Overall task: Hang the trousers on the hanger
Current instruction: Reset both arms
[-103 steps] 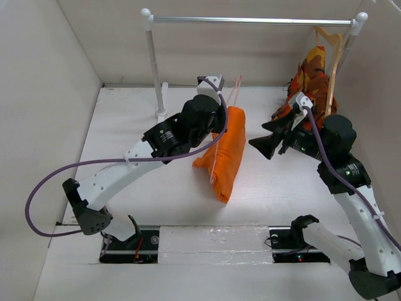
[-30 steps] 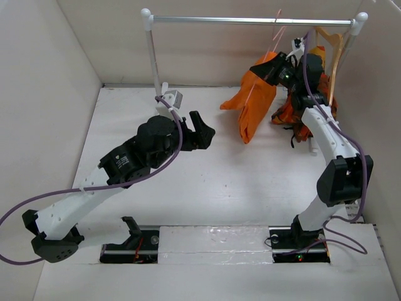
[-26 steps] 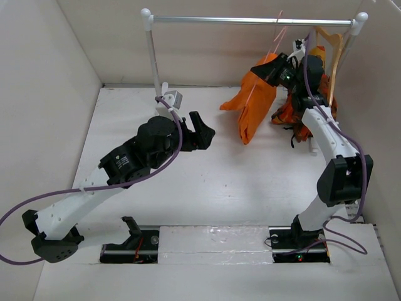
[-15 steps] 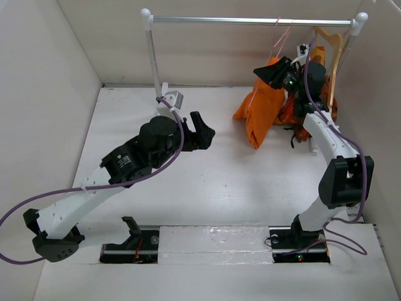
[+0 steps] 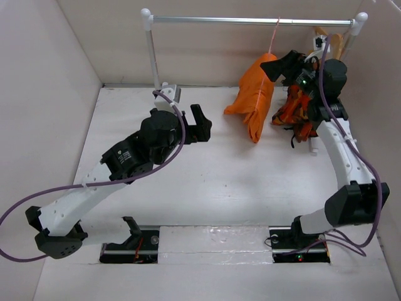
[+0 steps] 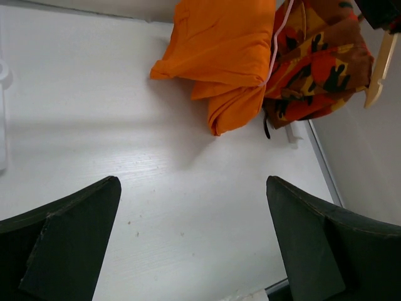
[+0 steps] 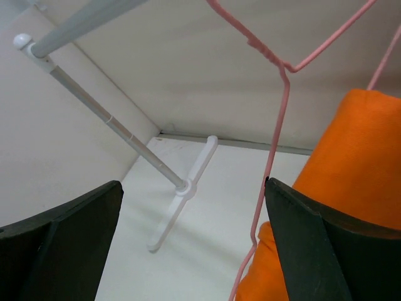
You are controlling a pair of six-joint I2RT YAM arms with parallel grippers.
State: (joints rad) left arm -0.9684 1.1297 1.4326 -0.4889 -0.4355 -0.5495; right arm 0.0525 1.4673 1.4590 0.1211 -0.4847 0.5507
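Note:
The bright orange trousers point(image 5: 255, 103) hang folded over the thin pink hanger point(image 5: 273, 39), whose hook sits on the rail point(image 5: 238, 20). My right gripper point(image 5: 279, 64) is open just right of the hanger's neck and holds nothing. In the right wrist view the pink hanger point(image 7: 279, 128) runs down past the right finger, with the trousers point(image 7: 354, 157) behind it. My left gripper point(image 5: 203, 123) is open over the table, well left of the trousers. The left wrist view shows the trousers point(image 6: 220, 56) ahead of its wide-apart fingers point(image 6: 69, 232).
A light wooden hanger point(image 5: 334, 42) at the rail's right end carries an orange-red-black patterned garment point(image 5: 299, 108), right beside the trousers. The rack's left post point(image 5: 152, 66) and white foot point(image 7: 182, 194) stand at the back left. Walls close in on three sides.
My right gripper has opened, let go of the pink hanger and drawn back to the right. The trousers now hang from the rail alone. My left gripper has opened wider.

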